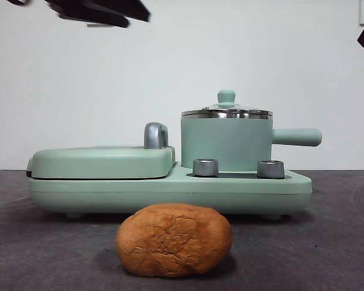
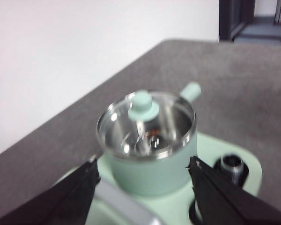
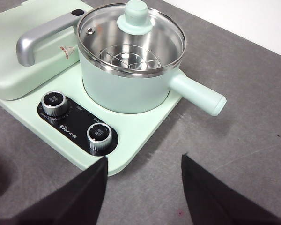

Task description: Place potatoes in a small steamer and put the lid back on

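I judge the lid-removal step is in hand: my left end effector (image 2: 143, 166) hangs wide open and empty up and to the left of the clear glass lid (image 2: 145, 123), which is seated on the mint-green cylindrical steamer pot (image 1: 226, 144). The rough orange-brown potato (image 1: 173, 239) lies on the desk (image 1: 327, 242) in front. Next I need a descent onto the mint knob (image 2: 143, 105). My right end effector (image 3: 144, 168) waits open, empty.

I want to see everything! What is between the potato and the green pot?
In the front view, the appliance's flat mint base with two silver knobs stands between the potato and the pot, then bare grey table.
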Controlling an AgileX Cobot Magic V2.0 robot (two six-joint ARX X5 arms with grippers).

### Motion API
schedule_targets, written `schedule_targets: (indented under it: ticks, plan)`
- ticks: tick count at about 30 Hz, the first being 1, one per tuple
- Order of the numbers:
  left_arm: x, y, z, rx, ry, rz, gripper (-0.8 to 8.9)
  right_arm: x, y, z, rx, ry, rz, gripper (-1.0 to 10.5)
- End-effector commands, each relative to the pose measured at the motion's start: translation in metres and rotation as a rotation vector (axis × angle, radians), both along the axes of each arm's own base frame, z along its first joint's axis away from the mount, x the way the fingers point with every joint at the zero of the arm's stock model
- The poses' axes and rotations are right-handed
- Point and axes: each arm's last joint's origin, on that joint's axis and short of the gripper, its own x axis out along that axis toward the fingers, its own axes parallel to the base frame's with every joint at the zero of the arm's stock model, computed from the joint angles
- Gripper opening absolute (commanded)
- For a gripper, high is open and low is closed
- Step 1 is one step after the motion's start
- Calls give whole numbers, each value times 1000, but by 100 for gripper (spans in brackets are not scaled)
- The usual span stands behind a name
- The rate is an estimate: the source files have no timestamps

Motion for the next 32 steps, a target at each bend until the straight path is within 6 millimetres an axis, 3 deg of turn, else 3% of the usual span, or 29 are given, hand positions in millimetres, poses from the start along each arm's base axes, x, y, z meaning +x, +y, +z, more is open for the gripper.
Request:
schedule_targets:
  ticks: [1, 7, 20, 32]
  plan:
    - [13, -16, 0, -82, -12, -14, 299, 1, 1, 7, 13, -19, -3, 249]
    - [43, -45, -13, -100, 61, -27, 300, 1, 1, 7, 15, -18, -4, 249]
    - [116, -105, -15, -39, 156, -48, 303, -1, 6, 7, 19, -15, 27, 249]
    - [145, -128, -33, -25, 177, -53, 303, -1, 6, 7, 19, -15, 33, 249]
